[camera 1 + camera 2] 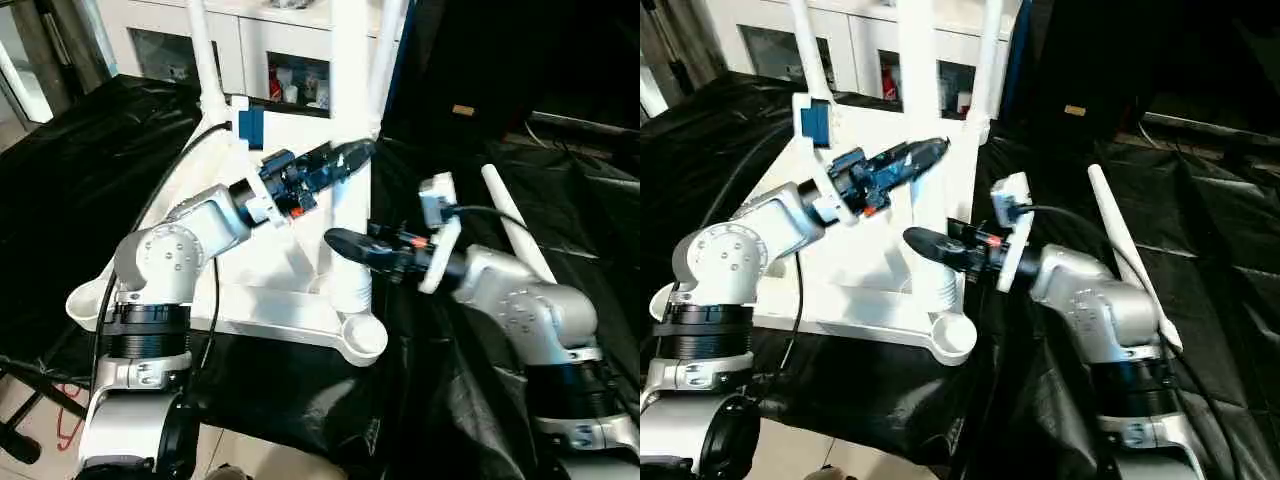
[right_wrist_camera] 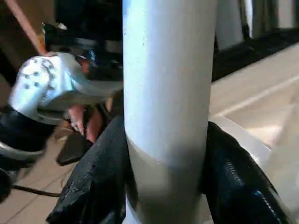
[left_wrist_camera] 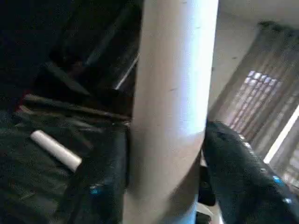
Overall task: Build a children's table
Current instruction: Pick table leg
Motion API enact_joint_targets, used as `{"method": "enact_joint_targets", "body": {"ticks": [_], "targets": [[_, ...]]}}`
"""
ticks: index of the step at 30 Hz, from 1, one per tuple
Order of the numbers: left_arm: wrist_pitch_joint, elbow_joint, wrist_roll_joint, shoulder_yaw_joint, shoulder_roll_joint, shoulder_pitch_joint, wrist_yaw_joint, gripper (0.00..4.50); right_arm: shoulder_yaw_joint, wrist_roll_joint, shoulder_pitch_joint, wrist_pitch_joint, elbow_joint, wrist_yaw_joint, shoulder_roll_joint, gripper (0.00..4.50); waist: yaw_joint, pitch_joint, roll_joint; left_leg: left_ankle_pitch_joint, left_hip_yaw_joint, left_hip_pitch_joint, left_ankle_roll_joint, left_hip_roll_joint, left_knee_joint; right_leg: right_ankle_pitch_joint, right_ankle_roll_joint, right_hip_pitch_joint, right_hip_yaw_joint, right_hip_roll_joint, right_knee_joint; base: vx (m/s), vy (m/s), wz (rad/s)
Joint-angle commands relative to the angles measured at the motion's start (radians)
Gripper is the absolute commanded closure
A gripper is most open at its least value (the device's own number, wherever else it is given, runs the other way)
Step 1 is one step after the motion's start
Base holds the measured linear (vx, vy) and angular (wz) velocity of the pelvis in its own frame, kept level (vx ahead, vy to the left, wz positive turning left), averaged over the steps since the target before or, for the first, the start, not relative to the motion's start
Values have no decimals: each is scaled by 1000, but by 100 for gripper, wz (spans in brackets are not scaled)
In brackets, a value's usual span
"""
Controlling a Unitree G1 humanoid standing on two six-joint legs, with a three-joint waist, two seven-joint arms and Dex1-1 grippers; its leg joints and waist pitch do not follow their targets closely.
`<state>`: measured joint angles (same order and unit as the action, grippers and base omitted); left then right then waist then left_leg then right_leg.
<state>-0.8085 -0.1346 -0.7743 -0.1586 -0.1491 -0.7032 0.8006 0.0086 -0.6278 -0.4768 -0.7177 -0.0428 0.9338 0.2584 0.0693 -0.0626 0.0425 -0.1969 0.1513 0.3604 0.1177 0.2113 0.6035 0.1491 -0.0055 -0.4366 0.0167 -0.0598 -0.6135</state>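
The white tabletop [image 1: 270, 300] lies upside down on black cloth, ribs up. Two thin legs stand in its far corners [image 1: 203, 60] [image 1: 388, 50]. A third leg [image 1: 350, 100] stands upright just behind the open near right corner socket [image 1: 362, 335]; I cannot tell whether its foot is seated. My left gripper [image 1: 355, 152] is shut on this leg higher up, its fingers [image 3: 93, 186] pressed to both sides. My right gripper [image 1: 338, 242] is shut on the same leg lower down, with black fingers [image 2: 98, 177] hugging it. A loose leg [image 1: 515, 220] lies on the cloth to the right.
A white glass-door cabinet [image 1: 290, 60] stands behind the tabletop. A blue piece [image 1: 250, 125] sits on the camera mount of my left gripper. The black cloth [image 1: 60, 180] covers the work surface; its near edge drops to the floor [image 1: 40, 440] at the front left.
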Motion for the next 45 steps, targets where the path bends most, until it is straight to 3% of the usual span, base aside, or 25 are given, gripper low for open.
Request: {"method": "enact_joint_targets", "body": {"ticks": [1,6,12,13,15,16,17,20,24,31,35,43,45], "targets": [[-2,15,-10,15,10,-10,-5,228,-14,-13,-11,-10,17,2,7,264,4,77,-2,-103,23,6,-35,-10,-62,185,-205,81,-16,-38,62,0,0,0],[28,-10,-1,1,30,-22,-30,257,-5,-8,-18,-3,20,2,15,266,6,78,4,-95,23,6,-31,-11,-62,220,-179,80,-16,-37,65,0,0,0],[42,16,5,-4,41,-15,-65,265,3,-4,-24,-5,21,-1,22,266,9,80,8,-72,22,8,-37,-10,-60,197,-178,80,-16,-37,61,0,0,0],[46,21,11,-2,42,-14,-72,265,5,2,-25,-4,19,-6,23,210,10,80,9,-73,23,7,-37,-9,-60,199,-178,80,-16,-37,61,0,0,0],[58,29,23,4,42,-12,-85,265,4,7,-29,-8,10,-23,20,196,11,80,9,-72,23,6,-37,-9,-61,199,-178,78,-16,-37,61,0,0,0],[76,34,47,13,41,-11,-103,265,4,11,-33,-9,3,-35,18,196,11,80,8,-74,23,6,-37,-9,-60,198,-178,79,-16,-37,61,0,0,0],[110,34,102,33,41,-13,-150,265,8,46,-43,11,-18,-80,9,179,12,81,15,-65,22,6,-35,-6,-61,198,-169,78,-16,-37,63,0,0,0],[159,32,190,61,49,-18,-235,265,13,131,-83,37,-89,-221,-28,163,8,79,11,-77,23,6,-12,-9,-62,251,-140,76,-16,-38,66,0,0,0],[176,59,243,90,58,-15,-300,266,4,162,-115,6,-137,-332,-64,162,4,80,10,-77,21,7,1,-10,-63,242,-131,75,-17,-36,64,0,0,0],[202,89,309,151,47,-25,-318,266,13,184,-133,-15,-156,-360,-72,162,9,84,12,-36,23,8,-16,-10,-60,111,-170,78,-17,-35,51,0,0,0],[208,88,322,161,45,-30,-318,266,54,226,-134,15,-171,-352,-46,162,13,82,9,-56,24,6,-11,-10,-60,140,-169,78,-18,-37,54,0,0,0],[218,76,340,168,49,-41,-331,266,73,235,-125,-9,-156,-348,-46,162,13,82,10,-66,23,7,-6,-11,-60,161,-157,78,-18,-36,56,0,0,0],[218,76,341,170,48,-41,-328,266,79,237,-123,-11,-155,-347,-50,188,13,82,8,-64,23,7,-7,-11,-60,152,-162,77,-18,-36,55,0,0,0]]}}
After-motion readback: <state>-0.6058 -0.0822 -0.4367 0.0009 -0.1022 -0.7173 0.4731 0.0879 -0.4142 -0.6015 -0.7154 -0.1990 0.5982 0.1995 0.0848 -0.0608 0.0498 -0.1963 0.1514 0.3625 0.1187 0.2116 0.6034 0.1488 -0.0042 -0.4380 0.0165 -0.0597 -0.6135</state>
